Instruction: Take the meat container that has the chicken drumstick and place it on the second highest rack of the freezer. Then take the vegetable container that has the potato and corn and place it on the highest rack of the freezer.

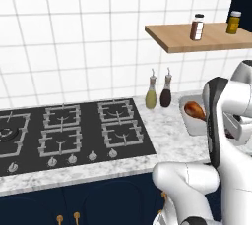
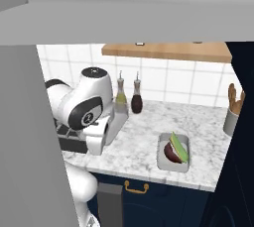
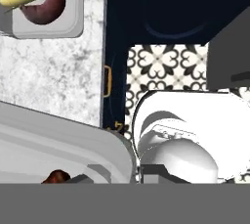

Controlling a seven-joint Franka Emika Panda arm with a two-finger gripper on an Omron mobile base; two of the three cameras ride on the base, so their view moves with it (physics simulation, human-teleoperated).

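The meat container (image 1: 193,121), a pale grey tray with the orange-brown chicken drumstick (image 1: 195,109), is just right of the stove, partly behind my arm. In the hand view its rim (image 3: 63,142) sits right at my gripper (image 3: 119,175), whose dark fingers straddle the tray's wall, shut on it; a bit of drumstick (image 3: 56,176) peeks out. The vegetable container (image 2: 174,152) rests near the counter's front edge with the corn (image 2: 179,146) and the potato (image 2: 171,152) in it. It also appears in the hand view as the vegetable container (image 3: 46,15). The freezer's grey door (image 2: 30,137) stands at the left.
Two oil bottles (image 1: 158,91) stand against the tiled wall beside the stove (image 1: 69,130). A wooden shelf (image 1: 197,40) with two spice jars hangs above the tray. A utensil holder (image 2: 232,114) stands at the counter's right end. Navy cabinets (image 3: 117,47) run below the counter.
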